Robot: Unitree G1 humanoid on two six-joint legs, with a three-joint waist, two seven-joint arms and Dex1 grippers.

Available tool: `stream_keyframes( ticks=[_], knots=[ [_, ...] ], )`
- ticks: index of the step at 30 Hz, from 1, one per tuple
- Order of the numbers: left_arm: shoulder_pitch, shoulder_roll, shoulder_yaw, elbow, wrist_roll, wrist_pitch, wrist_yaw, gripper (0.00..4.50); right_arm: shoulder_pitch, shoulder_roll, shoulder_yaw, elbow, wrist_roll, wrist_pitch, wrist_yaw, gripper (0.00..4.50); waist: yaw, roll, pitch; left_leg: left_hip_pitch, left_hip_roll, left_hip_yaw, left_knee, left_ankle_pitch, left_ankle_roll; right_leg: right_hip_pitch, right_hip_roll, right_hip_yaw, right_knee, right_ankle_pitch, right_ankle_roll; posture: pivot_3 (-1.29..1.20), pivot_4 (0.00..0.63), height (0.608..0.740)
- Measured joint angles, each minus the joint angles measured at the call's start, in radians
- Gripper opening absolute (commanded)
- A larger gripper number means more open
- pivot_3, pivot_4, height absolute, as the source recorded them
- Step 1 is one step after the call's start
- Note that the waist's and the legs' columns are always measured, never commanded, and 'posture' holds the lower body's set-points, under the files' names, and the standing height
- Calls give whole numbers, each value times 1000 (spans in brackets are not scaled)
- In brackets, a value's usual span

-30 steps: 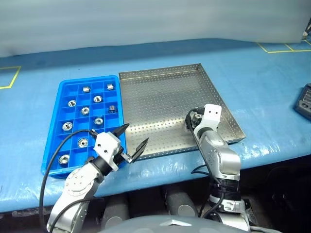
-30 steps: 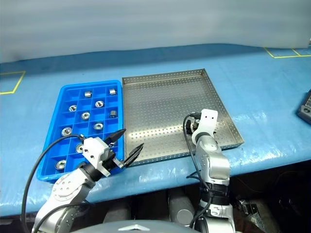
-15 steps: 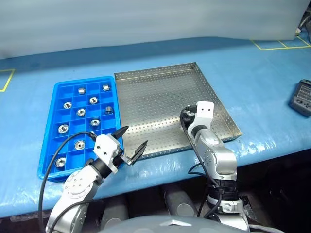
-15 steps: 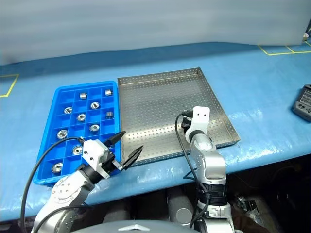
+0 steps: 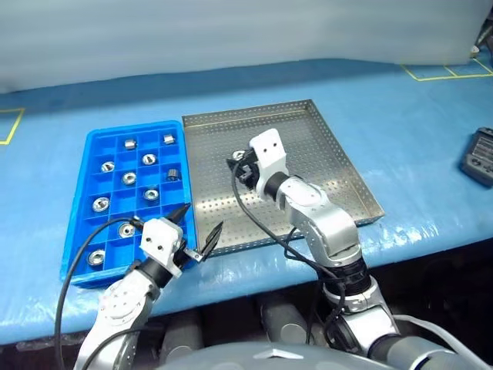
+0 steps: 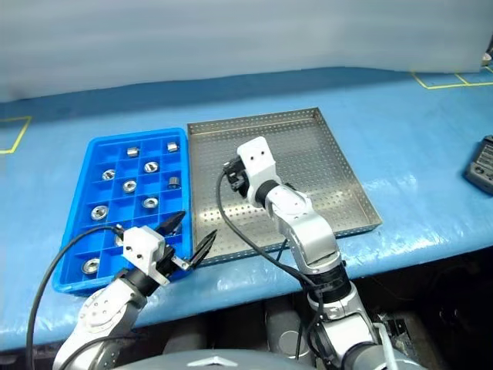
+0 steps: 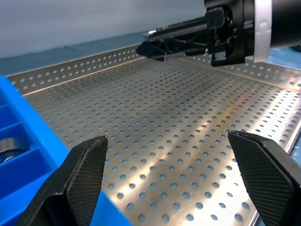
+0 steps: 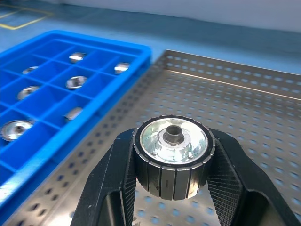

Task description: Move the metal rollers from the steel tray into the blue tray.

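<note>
A shiny metal roller with a ribbed side and a round central hole sits between the black fingers of my right gripper, which is shut on it. That gripper hangs over the left middle of the perforated steel tray, close to the blue tray. Several metal rollers lie in the blue tray's square compartments, one to a compartment. My left gripper stands open and empty at the front, over the seam between the two trays, pointing across the steel tray.
The two trays sit side by side on a blue-covered table with yellow tape marks. A dark handheld device lies at the far right. The table's front edge runs just below the trays.
My right gripper has risen from the steel tray's front right part and swung left over its middle, carrying a roller. My left gripper has shifted only slightly.
</note>
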Motion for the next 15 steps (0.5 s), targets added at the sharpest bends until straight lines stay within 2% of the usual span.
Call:
stream_keyframes(
  ticks=[10, 15],
  knots=[
    [248, -51, 49, -86, 79, -95, 109, 4500, -33, 19, 191, 74, 37, -38, 205, 1711, 126, -3, 2, 0, 0, 1, 0, 0, 0, -1, -1, -1, -1, -2, -3, 275, 150, 740],
    [332, -77, 50, -115, 108, -150, 137, 4500, -31, 26, 241, 94, 50, -45, 261, 1711, 160, -5, 3, -1, 0, 2, 0, 0, 0, -1, -2, -1, -2, -3, -3, 318, 150, 740]
  ],
)
